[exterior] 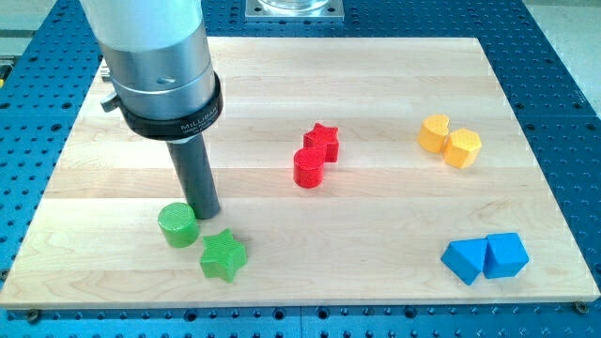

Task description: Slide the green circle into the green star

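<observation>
One rod: upright, bare, nothing held
My tip [207,212]: touching green circle [177,224], upper right
Green star [223,254]: just lower right, small gap

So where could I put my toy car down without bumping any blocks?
The bare middle between the red star, the green star and the blue blocks is free. It's crowded where my tip stands beside the green circle.

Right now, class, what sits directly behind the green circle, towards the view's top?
Behind the green circle stands the dark rod; my tip meets the board at its upper right edge, apparently touching. The green star lies in front, to the right. The circle hides the board directly behind it.
</observation>
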Controlling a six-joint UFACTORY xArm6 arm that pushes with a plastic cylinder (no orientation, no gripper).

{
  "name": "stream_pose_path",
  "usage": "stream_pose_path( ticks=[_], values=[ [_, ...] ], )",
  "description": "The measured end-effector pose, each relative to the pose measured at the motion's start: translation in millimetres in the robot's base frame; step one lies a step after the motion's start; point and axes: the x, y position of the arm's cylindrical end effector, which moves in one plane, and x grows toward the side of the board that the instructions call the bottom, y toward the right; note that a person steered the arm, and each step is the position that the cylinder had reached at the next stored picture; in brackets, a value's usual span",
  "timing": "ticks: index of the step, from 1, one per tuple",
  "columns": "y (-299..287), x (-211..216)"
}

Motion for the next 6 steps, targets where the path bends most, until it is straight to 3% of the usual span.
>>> stream_pose_path(
  ticks=[1,2,4,6],
  values=[
    [-99.1,11.6],
    [-71.3,33.7],
    [-15.5,22.4],
    [-16.4,23.4]
  ],
)
